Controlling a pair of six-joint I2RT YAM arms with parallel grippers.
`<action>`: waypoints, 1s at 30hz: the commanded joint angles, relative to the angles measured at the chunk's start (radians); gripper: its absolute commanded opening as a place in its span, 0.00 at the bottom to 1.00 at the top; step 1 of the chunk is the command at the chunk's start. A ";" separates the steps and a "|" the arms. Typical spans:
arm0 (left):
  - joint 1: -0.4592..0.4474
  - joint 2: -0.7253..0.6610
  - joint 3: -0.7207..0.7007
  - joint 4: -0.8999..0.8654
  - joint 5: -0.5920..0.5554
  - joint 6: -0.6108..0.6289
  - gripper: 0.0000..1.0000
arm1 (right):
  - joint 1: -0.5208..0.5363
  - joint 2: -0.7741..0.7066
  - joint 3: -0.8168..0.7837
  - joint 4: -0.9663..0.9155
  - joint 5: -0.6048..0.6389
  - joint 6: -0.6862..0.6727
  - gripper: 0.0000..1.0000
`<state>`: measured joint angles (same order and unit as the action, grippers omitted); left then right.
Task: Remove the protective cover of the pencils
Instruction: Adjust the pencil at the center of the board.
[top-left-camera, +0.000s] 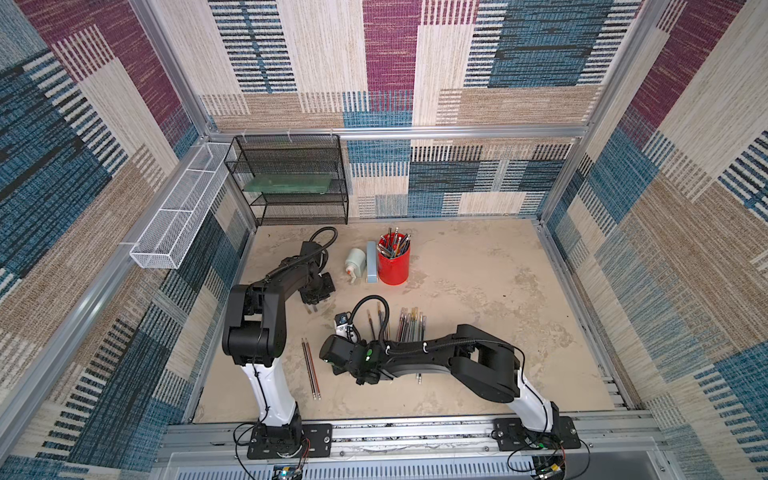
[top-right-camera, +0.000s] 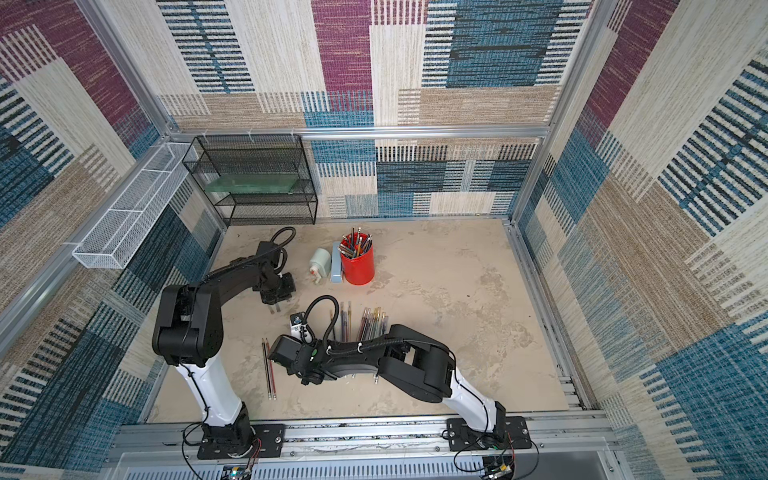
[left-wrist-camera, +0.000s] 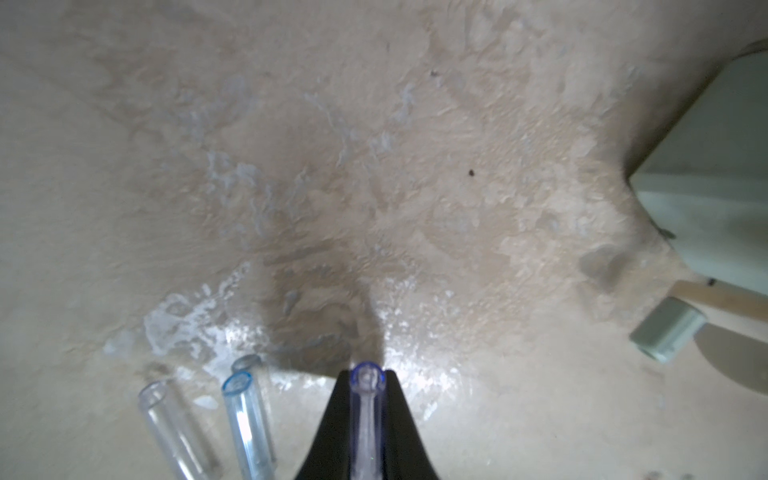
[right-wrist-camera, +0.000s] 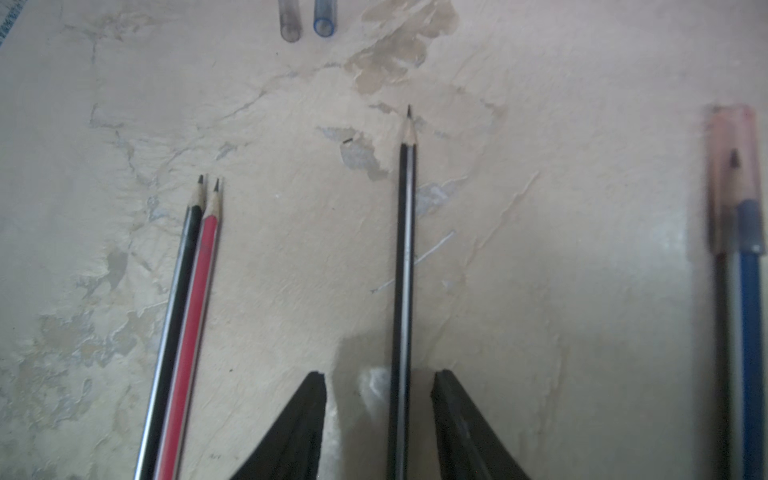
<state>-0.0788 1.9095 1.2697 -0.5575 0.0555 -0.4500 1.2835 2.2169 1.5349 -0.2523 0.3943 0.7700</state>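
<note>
Beige table (top-left-camera: 478, 270) is noted. Right claw (right-wrist-camera: 378, 374) is seen open, straddling a bare-tipped dark pencil (right-wrist-camera: 405, 249), untouched; its long axis runs straight ahead of the claw, tip foremost. Left claw (left-wrist-camera: 365, 376) is found clamped on a clear cover (left-wrist-camera: 365, 419), well apart from that pencil.

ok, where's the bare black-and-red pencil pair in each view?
In a top view: pencil pair lies lower centre-left on the table.
In a top view: same spot, a little further left in the picture.
Left wrist: not in it.
Right wrist: lower left of the picture.
Shared landmark: blue-rimmed clear cap, seen in both wrist views.
</note>
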 joint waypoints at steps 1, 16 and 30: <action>0.002 0.002 0.007 -0.022 -0.013 -0.003 0.16 | 0.009 0.019 0.023 -0.034 -0.020 0.013 0.43; 0.002 0.000 0.008 -0.022 -0.017 -0.002 0.21 | 0.028 0.050 0.067 -0.040 -0.057 0.037 0.31; 0.002 -0.025 -0.016 0.000 -0.018 -0.001 0.22 | 0.050 0.051 0.073 -0.033 -0.080 0.060 0.30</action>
<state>-0.0788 1.8961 1.2594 -0.5644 0.0513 -0.4503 1.3296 2.2631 1.6035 -0.2562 0.3424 0.8127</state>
